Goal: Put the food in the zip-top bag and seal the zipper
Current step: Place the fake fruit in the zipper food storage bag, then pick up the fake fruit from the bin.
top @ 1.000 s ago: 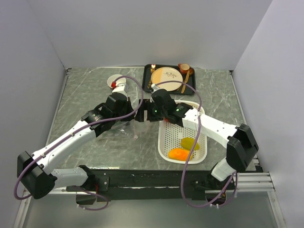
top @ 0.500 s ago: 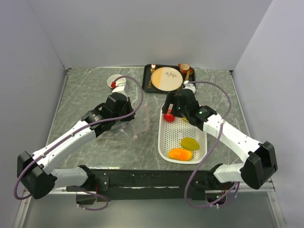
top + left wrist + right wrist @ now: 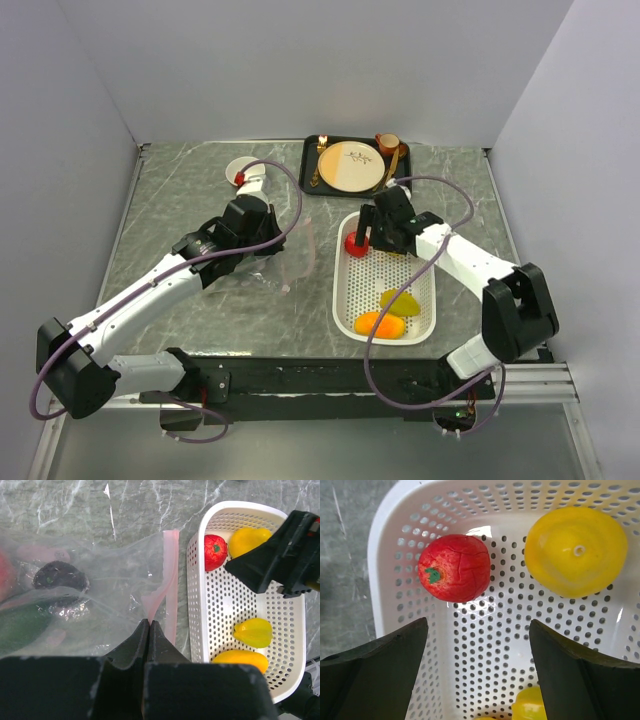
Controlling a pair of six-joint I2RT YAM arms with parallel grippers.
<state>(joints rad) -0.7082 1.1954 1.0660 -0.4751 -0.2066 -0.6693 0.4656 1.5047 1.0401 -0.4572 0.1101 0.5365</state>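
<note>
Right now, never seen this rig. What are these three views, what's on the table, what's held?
Two robot arms, each ending in a two-finger gripper. The wide picture looks down from above and behind them; the other two come from cameras on each wrist. The left gripper is shut, pinching the clear zip-top bag near its pink zipper; a dark avocado lies inside. The right gripper hangs open, holding nothing, over a white basket with a red fruit, a yellow fruit, a yellow-green piece and an orange piece. A black tray with a plate sits at the far edge.
</note>
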